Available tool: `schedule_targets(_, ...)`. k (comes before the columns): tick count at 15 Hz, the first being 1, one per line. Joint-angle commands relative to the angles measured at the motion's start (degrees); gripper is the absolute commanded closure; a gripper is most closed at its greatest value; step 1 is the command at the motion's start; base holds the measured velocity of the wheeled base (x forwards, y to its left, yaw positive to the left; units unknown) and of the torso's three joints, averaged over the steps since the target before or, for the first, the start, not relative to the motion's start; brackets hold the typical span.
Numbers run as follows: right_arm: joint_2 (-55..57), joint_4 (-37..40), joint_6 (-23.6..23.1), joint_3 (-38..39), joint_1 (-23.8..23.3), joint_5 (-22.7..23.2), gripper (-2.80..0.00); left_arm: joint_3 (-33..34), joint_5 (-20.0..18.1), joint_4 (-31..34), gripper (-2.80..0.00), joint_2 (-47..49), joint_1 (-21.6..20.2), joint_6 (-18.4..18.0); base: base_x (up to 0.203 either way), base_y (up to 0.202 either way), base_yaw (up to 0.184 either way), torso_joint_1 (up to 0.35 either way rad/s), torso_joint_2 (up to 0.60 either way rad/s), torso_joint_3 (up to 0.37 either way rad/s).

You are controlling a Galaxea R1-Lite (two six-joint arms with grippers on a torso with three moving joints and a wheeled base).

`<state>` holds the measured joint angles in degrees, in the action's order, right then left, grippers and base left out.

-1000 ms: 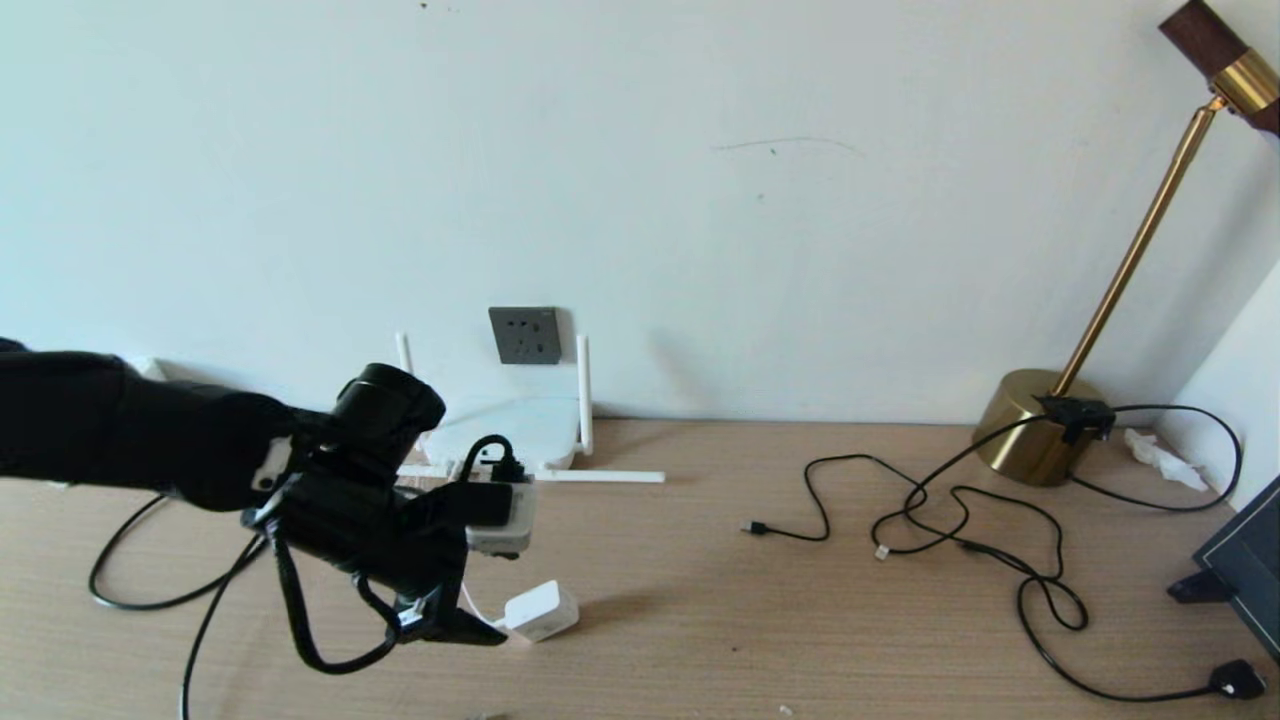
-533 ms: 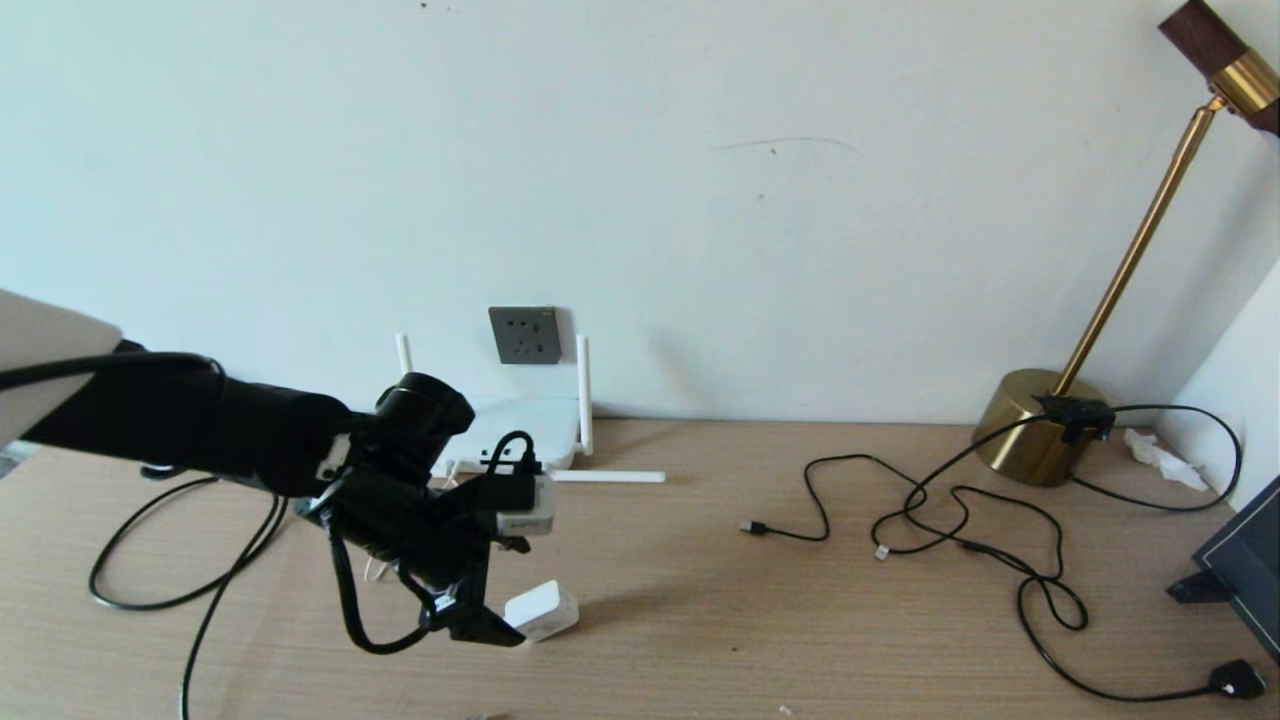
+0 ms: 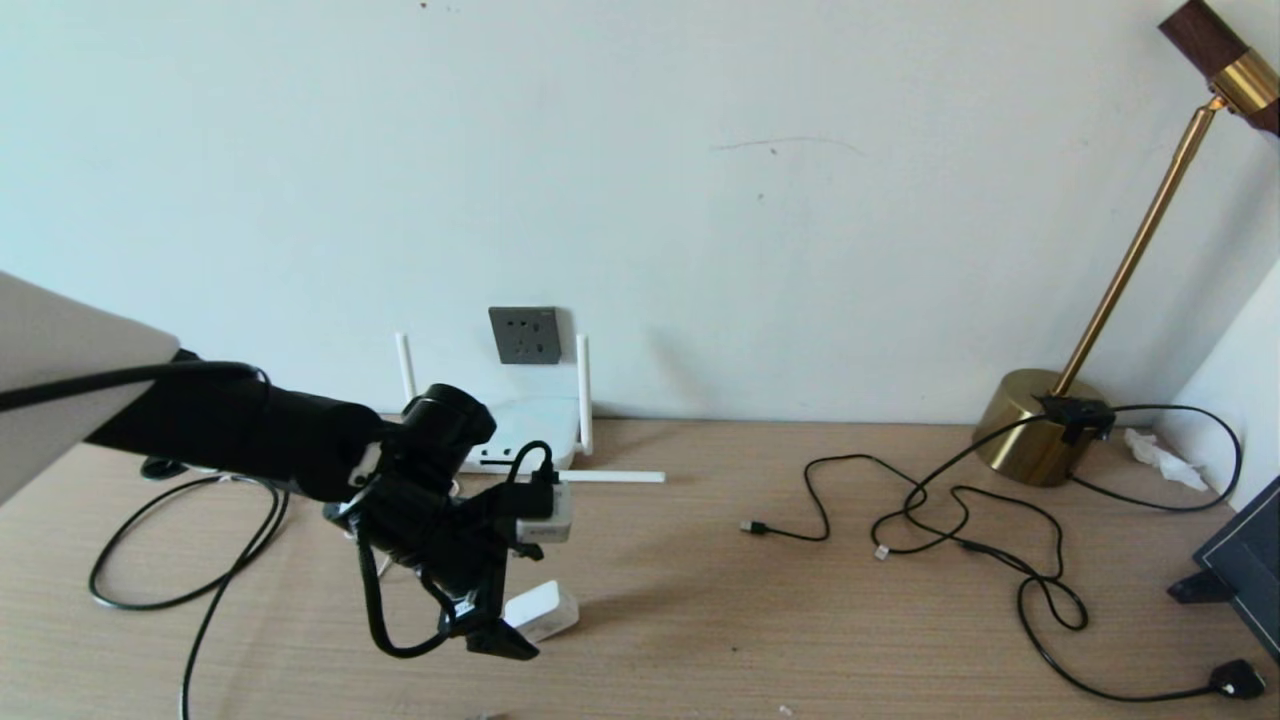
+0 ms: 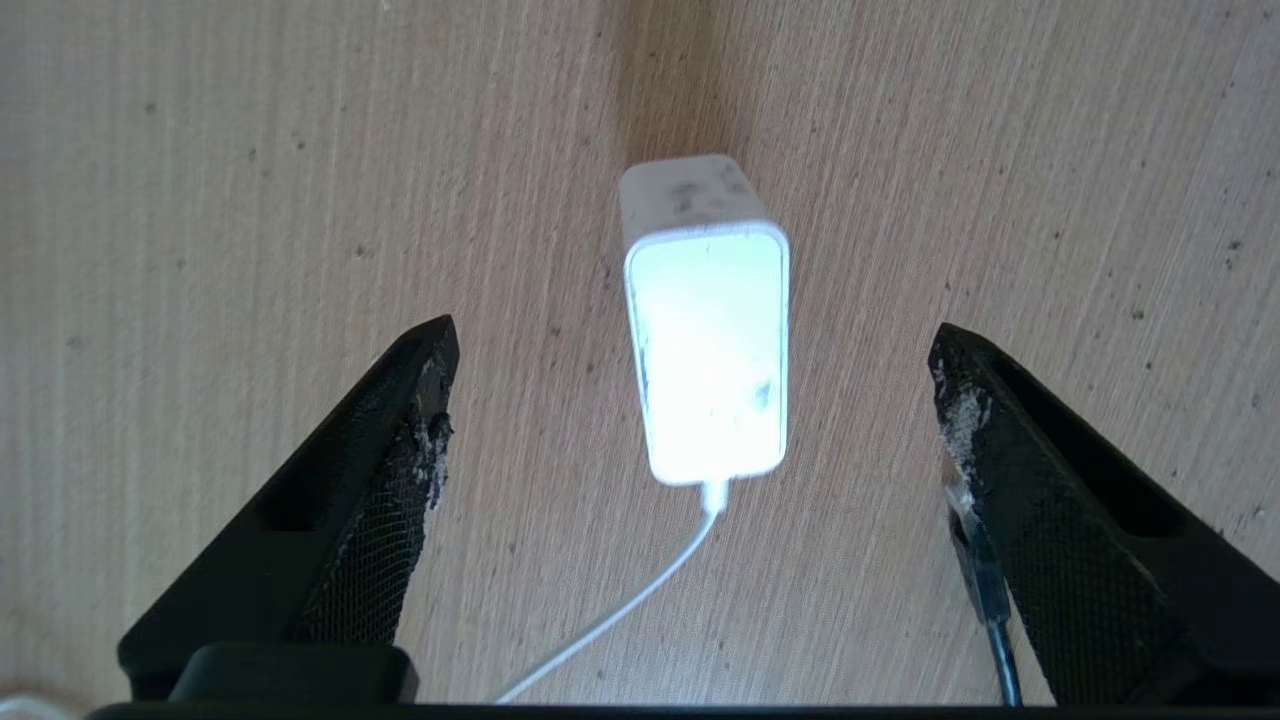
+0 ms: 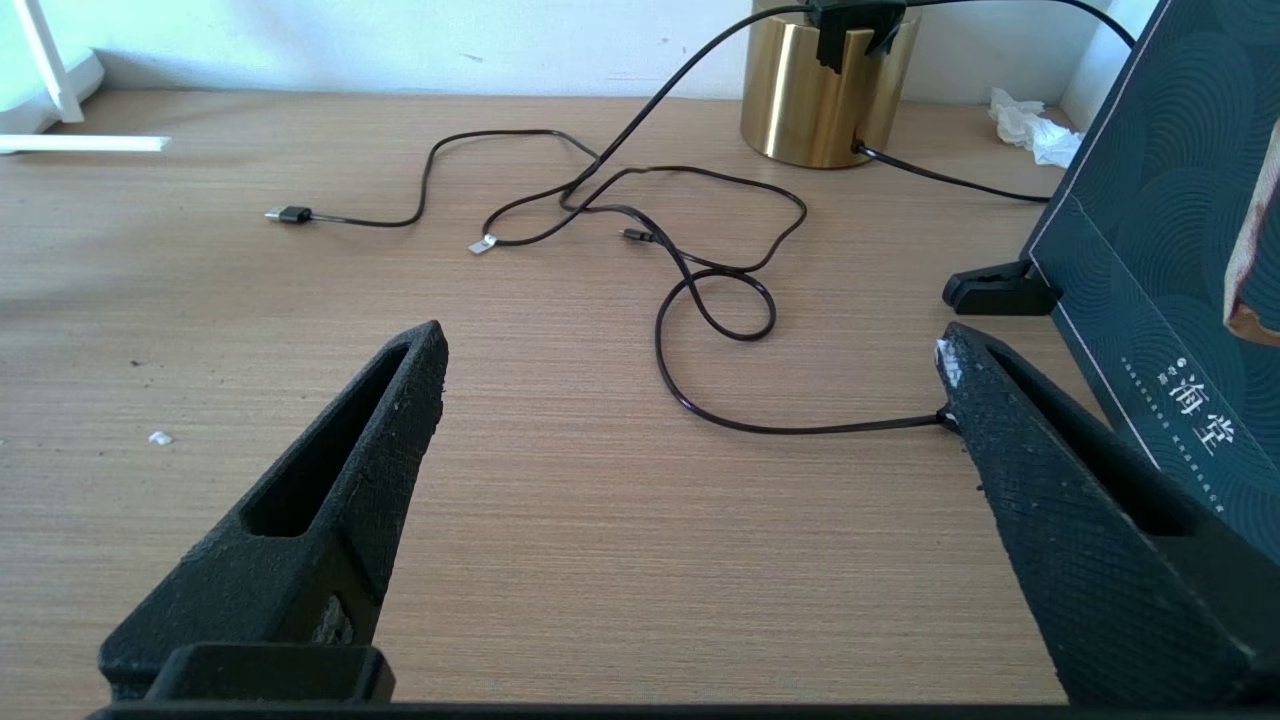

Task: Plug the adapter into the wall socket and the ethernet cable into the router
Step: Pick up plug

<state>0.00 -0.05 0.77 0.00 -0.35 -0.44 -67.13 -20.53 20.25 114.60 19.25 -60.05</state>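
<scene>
Head view, with both wrist views. The left gripper (image 3: 500, 620) hangs at the lower left of centre in the head view, pointing down at the wooden bench (image 3: 800, 620). Its fingers (image 4: 400, 450) stand wide apart and hold nothing. In the left wrist view the adapter (image 4: 705, 350) lies flat on the bench between the two fingers, touching neither, with its thin white cord (image 4: 620, 610) running back toward the camera. In the head view the adapter (image 3: 545, 610) shows as a small white block just right of the gripper's tip, lower centre-left of the frame.

The wall socket (image 3: 525, 335) sits on the white wall at centre-left, above the router (image 3: 530, 430), which lies against the wall with two antennas upright and one lying flat on the bench to its right. A thick black cable (image 3: 160, 560), probably the ethernet cable, loops on the bench at the far left, partly hidden by the arm; its plug cannot be made out.

The right gripper (image 5: 690, 440) appears only in its own wrist view, its fingers spread wide and empty, low over the bench. Ahead of it lie thin black cables (image 5: 650, 220) with small plugs, a brass lamp base (image 5: 815, 95) and a dark printed box (image 5: 1150, 260) at the right edge. In the head view the lamp (image 3: 1040, 425) stands at the far right.
</scene>
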Motion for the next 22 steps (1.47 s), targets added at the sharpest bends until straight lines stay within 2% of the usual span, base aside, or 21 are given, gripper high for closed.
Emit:
schedule_targets(1, 0.1, 0.0, 0.0, 0.0, 0.0, 0.0, -2.8, -0.1, 0.0, -0.1, -2.8, 1.0, 0.4, -0.2, 0.0, 0.0, 0.0, 0.0, 0.0, 0.0)
schedule_targets(5, 0.1, 0.0, 0.0, 0.0, 0.0, 0.0, -2.8, 0.0, 0.0, -3.4, -2.8, 2.2, 0.4, 1.4, 0.0, 0.0, 0.0, 0.0, 0.0, 0.0)
schedule_targets(10, 0.1, 0.0, 0.0, 0.0, 0.0, 0.0, -2.8, -0.5, 0.7, -5.0, -2.8, 3.6, 0.4, 1.4, 0.0, 0.0, 0.0, 0.0, 0.0, 0.0)
schedule_targets(22, 0.1, 0.0, 0.0, 0.0, 0.0, 0.1, -2.8, -0.8, 0.9, -5.1, -2.8, 4.4, 0.5, 1.7, 0.0, 0.0, 0.0, 0.0, 0.0, 0.0)
